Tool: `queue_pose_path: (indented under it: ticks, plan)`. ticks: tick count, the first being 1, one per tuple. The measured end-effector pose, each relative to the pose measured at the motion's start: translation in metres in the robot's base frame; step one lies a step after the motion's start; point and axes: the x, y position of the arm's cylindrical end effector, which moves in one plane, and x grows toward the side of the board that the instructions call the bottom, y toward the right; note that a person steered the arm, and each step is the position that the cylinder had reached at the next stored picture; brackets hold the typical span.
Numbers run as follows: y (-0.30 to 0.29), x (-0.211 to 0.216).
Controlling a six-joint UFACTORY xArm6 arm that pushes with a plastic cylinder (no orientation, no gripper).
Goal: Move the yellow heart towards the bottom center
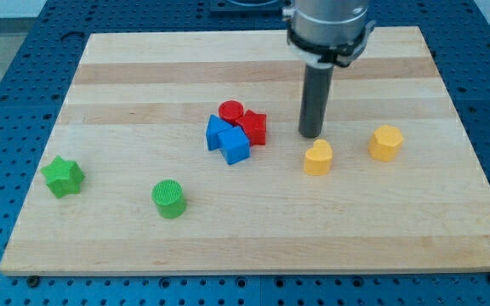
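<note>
Resting on the surface (126, 76), my tip (311, 135), a bare rod with no jaws and holding nothing, stands just behind the yellow heart (318, 158), not clearly touching.

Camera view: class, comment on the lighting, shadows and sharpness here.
Camera view: even, soft light, no harsh glare on the wooden board; faint short shadows under the yellow heart and green cylinder; my tip and the blocks are sharp.

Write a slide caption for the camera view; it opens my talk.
My tip sits just behind the yellow heart on the wooden board.
</note>
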Motion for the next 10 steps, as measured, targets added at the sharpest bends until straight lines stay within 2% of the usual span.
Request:
queue_pose_path:
  ticks: [1,4,5,7,8,10]
  plan:
    - [0.035,-0.003]
    - [0.017,0.086]
    - [0.016,0.089]
    - [0.02,0.039]
    - [-0.018,0.053]
    - [-0.075,0.116]
